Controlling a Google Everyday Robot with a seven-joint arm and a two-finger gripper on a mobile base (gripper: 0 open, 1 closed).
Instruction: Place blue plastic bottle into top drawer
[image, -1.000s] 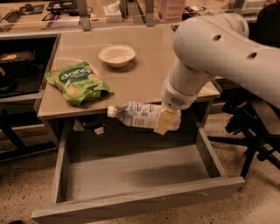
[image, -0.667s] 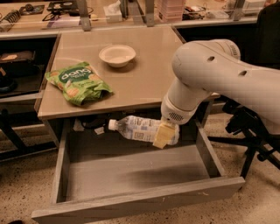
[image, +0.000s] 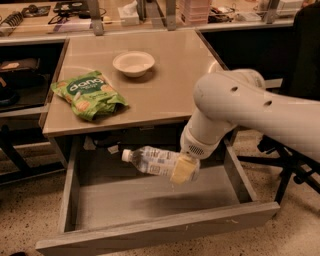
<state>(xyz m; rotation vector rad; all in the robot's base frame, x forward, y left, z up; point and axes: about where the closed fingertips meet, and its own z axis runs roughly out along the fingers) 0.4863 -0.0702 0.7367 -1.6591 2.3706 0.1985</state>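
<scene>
The blue plastic bottle (image: 152, 160) lies on its side in the air, white cap pointing left, held over the open top drawer (image: 150, 202). My gripper (image: 183, 169) is shut on the bottle's right end, with a yellowish finger pad across it. The white arm comes in from the right and hides the drawer's back right corner. The drawer is pulled out below the tabletop, and its grey inside is bare. The bottle hangs a little above the drawer floor, in the drawer's rear middle.
A green snack bag (image: 88, 93) lies on the left of the tabletop (image: 175, 75). A white bowl (image: 133, 63) stands at the back middle. A dark chair base (image: 290, 165) is at the right of the drawer. Shelves with clutter (image: 65, 12) run along the back.
The arm has lowered and moved the bottle further down and forward, from the table's front edge to inside the drawer opening. The grip on the bottle is unchanged.
</scene>
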